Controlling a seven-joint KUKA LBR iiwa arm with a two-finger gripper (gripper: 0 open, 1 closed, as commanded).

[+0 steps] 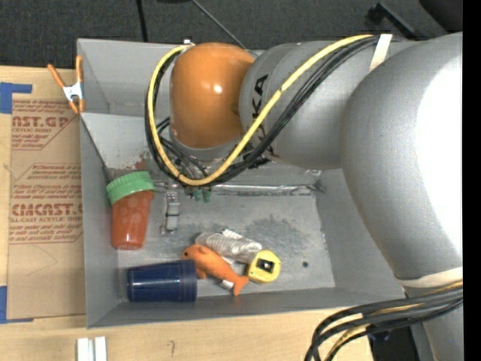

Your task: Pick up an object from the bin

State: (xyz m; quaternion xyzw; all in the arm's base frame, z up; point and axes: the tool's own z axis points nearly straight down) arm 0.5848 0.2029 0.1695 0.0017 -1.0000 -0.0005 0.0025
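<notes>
The claw hangs low in the left half of the bin, a thin grey metal piece poking down from under the wrist. From where I stand I cannot tell whether it is wide or narrow, and I see nothing gripped in it. It sits over bare grey floor, just beside the orange bottle, which is the nearest thing to it. That bottle lies on its side along the bin's left wall, its green cap turned toward the far edge and its body pointing toward the near edge. Above the claw the rounded orange cover bulges out on the wrist, with yellow and black cables looping around it, and the thick silver arm stretches off over the bin's right side. Farther toward the near edge, a dark blue canister lies on its side in the near-left corner. Just right of it, an orange fish lies aslant, its head close to the canister's end. A white bundle, perhaps crumpled plastic though it is hard to make out, rests just behind the fish, and a yellow tape measure touches the bundle near the middle of the near edge.
</notes>
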